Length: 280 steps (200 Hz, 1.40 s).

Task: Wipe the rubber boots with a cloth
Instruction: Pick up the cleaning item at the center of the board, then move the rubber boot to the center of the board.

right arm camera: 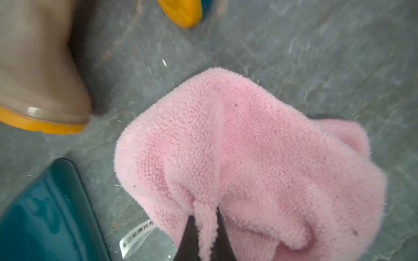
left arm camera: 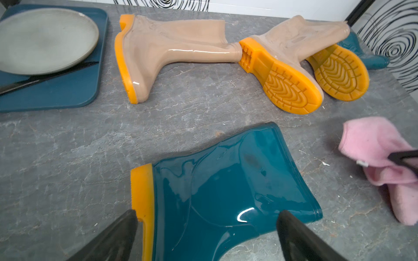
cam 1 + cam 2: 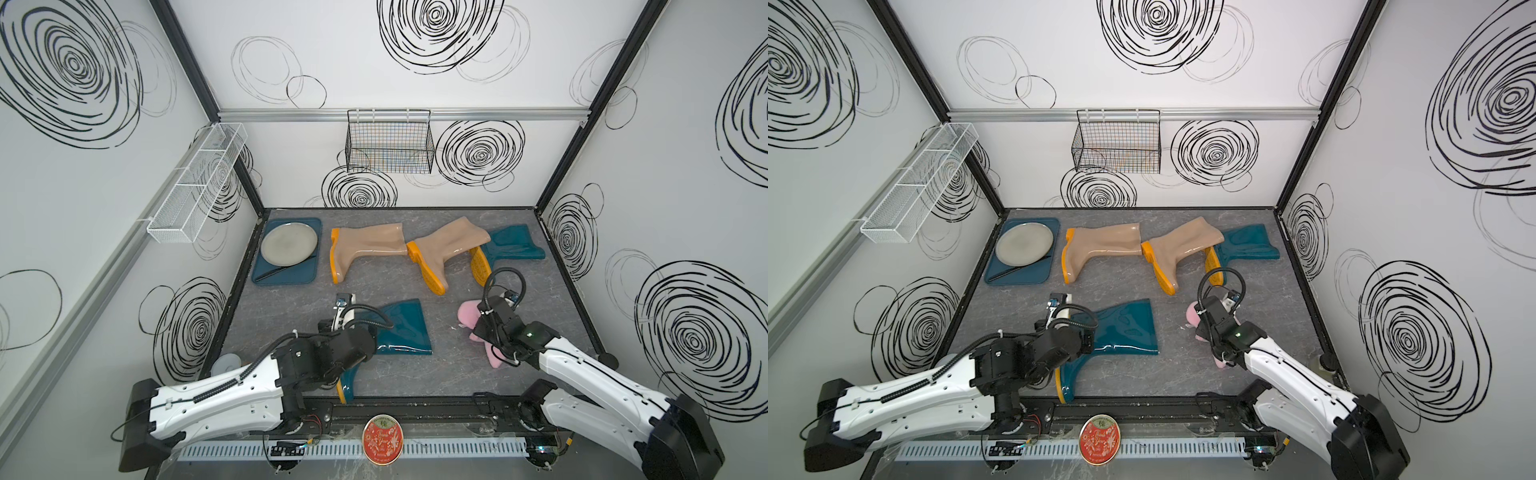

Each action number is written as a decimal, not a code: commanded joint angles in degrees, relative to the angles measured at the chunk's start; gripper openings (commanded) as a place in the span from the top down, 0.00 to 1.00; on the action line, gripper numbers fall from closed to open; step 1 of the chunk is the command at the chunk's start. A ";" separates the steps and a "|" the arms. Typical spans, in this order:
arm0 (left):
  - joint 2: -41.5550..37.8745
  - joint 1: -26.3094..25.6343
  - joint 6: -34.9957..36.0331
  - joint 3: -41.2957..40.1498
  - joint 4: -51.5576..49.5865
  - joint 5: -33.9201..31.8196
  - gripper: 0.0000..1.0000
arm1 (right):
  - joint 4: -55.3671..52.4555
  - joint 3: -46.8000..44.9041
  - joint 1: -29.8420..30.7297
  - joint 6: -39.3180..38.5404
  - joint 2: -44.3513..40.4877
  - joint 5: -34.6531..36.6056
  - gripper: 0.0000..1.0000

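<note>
We are picking up: our right hand (image 1: 204,217) pinches the cloth (image 1: 248,146) at four o'clock on the counter (image 3: 291,316), left hand (image 2: 207,214) spread over the six o'clock teal boot (image 2: 226,180). Next we should carry it toward nine.

Robot lab test cell here: white walls (image 3: 415,83) printed with black swirls box in a grey marbled table (image 3: 291,332). An aluminium rail (image 3: 291,115) runs well beyond the left pincer (image 2: 208,212), a wire basket (image 3: 388,143) hanging off it, and two white arms (image 3: 216,399) are based at the near edge.
</note>
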 commanded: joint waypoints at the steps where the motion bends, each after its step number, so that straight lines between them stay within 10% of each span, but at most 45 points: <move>1: 6.24 0.49 8.54 6.00 7.90 1.60 0.01 | -3.20 6.76 -2.02 -6.54 -6.00 5.95 1.00; 68: 35.45 5.73 22.00 31.74 17.78 15.84 0.01 | -11.83 33.54 -13.02 -21.11 -9.10 18.31 1.00; 184: 89.93 6.92 16.90 94.55 3.50 31.62 0.01 | -18.01 58.35 -15.37 -32.76 -7.88 21.33 1.00; 280: 103.45 8.84 9.00 102.00 10.93 27.06 0.01 | -19.98 58.98 -15.26 -34.25 -10.07 14.45 1.00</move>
